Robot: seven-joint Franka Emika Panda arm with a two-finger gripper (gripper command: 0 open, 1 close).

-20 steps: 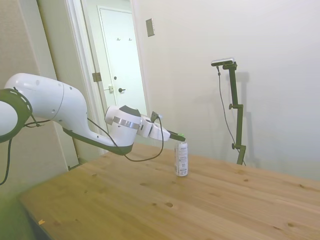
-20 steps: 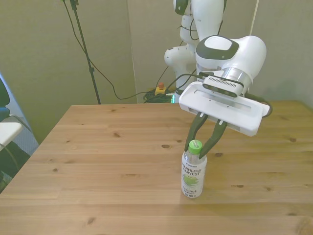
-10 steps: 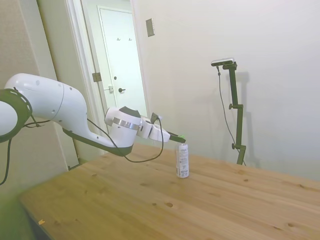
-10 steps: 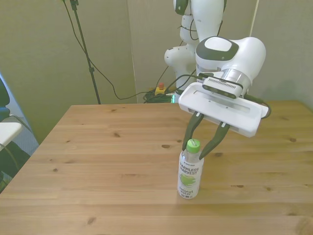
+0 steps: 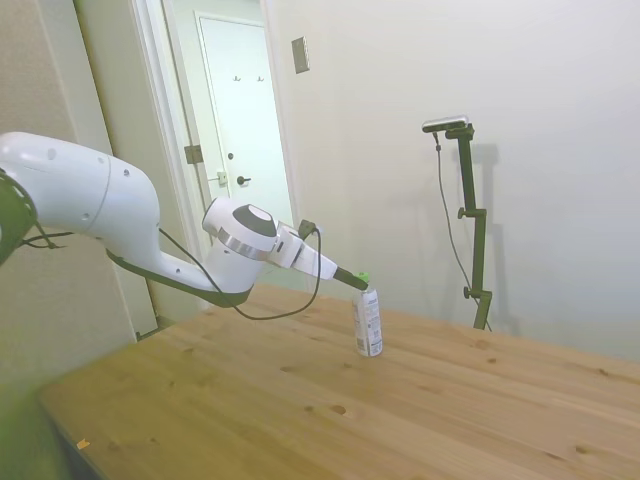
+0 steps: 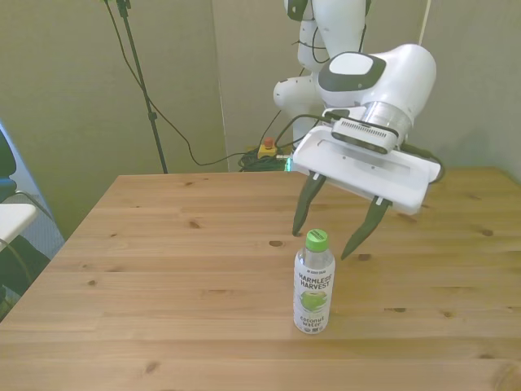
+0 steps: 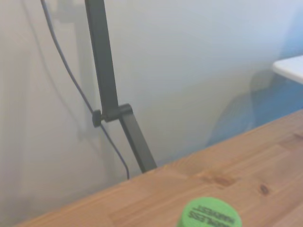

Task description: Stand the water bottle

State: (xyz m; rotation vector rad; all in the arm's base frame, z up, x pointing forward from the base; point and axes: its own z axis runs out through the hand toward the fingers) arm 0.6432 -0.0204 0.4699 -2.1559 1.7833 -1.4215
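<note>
The water bottle (image 6: 314,283) stands upright on the wooden table (image 6: 163,244), clear with a bright green cap and a white label; the side view shows the bottle (image 5: 367,322) upright too. My gripper (image 6: 328,243) is open, its dark fingers spread wide on either side of the cap, at about its height, touching nothing. In the side view the gripper (image 5: 357,279) hovers by the cap. The wrist view catches only the green cap (image 7: 209,214) of the bottle, close by.
Bare wood surrounds the bottle on all sides. A blue and white chair (image 6: 10,213) sits off the table at the front view's left. A door (image 5: 245,150) is in the wall behind the arm in the side view.
The fingers have opened wide and let go of the bottle's cap. The gripper has pulled back a little. The bottle has gone from slightly tilted to upright, standing alone.
</note>
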